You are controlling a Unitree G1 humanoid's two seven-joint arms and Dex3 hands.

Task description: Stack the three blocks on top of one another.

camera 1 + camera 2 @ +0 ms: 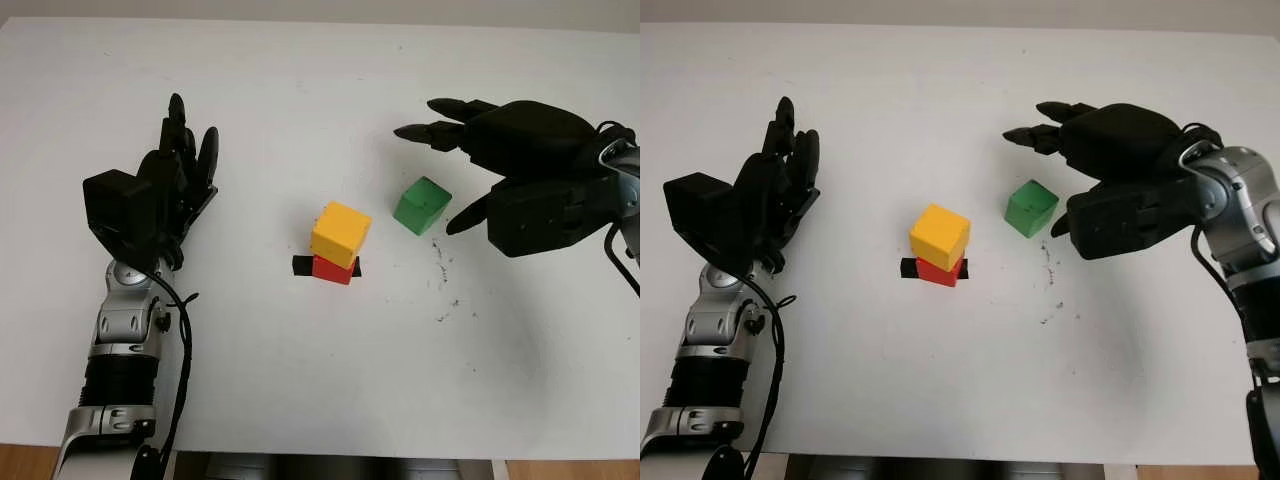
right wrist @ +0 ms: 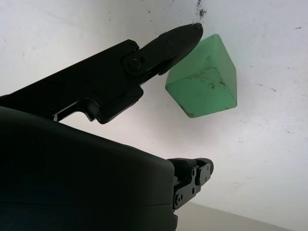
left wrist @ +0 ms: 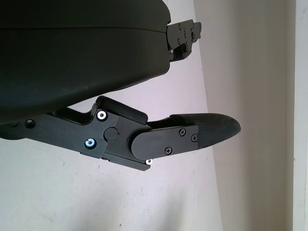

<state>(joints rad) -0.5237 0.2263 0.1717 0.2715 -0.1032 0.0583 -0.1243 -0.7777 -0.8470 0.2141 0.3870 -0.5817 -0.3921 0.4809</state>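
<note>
The yellow block is seen stacked on the red block mid-desk. The green block is flanked, ungrasped, by the released right hand. The left hand is held released, well apart.

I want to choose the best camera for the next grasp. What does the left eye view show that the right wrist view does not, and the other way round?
Left eye view alone: the yellow block stacked on the red block, and the open left hand at the table's left. Right wrist view alone: dark scuffs on the green block, seen close. Both: the green block on the white table, with the open right hand around it, not yet grasping.
</note>
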